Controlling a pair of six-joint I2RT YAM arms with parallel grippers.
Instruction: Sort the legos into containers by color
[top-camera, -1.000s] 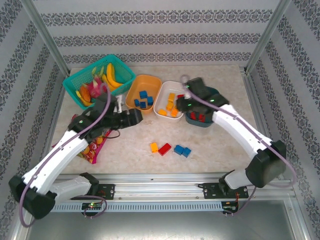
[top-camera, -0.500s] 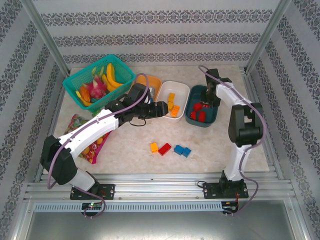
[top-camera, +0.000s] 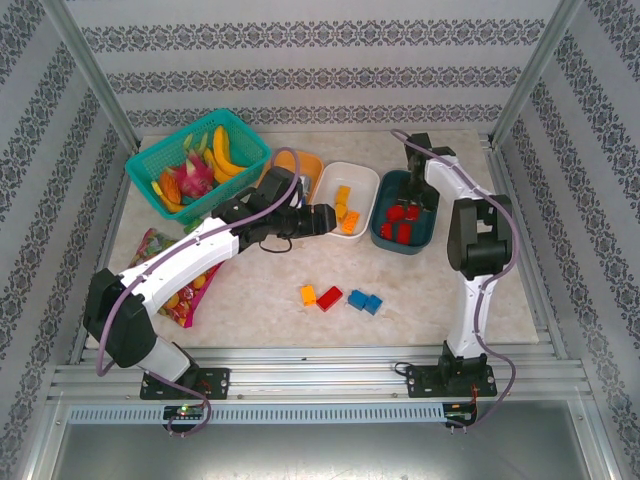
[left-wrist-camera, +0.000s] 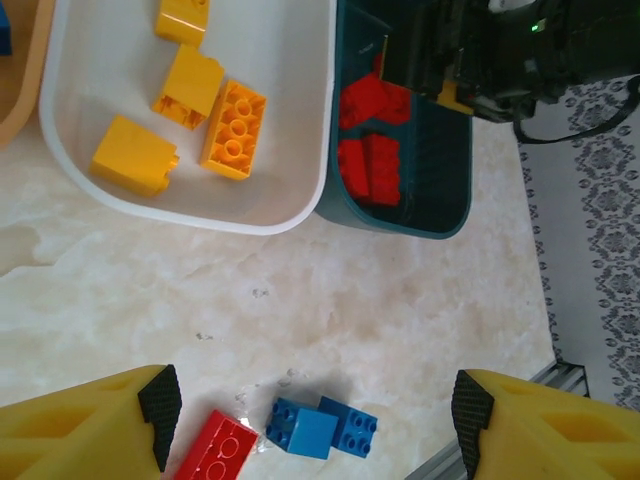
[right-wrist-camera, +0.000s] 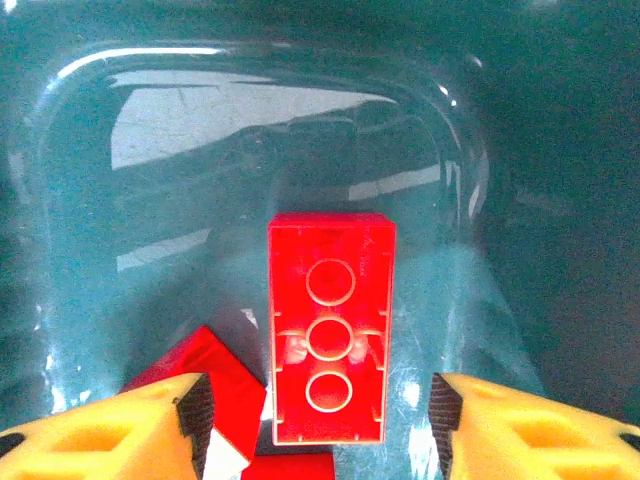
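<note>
Red brick (right-wrist-camera: 328, 325) lies loose in the teal bowl (right-wrist-camera: 150, 190) under the spread right tool (right-wrist-camera: 315, 405), so lift straight up; the left tool (left-wrist-camera: 315, 410) is spread too.

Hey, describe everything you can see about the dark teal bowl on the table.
The dark teal bowl is a glossy, rounded-rectangular plastic tub sitting upright on the marble-look table, just right of the white bowl. Their rims appear to meet. Several red bricks lie inside, one of them underside up with its hollow tubes showing. The right gripper hangs open over that brick, with gaps on both sides.
</note>
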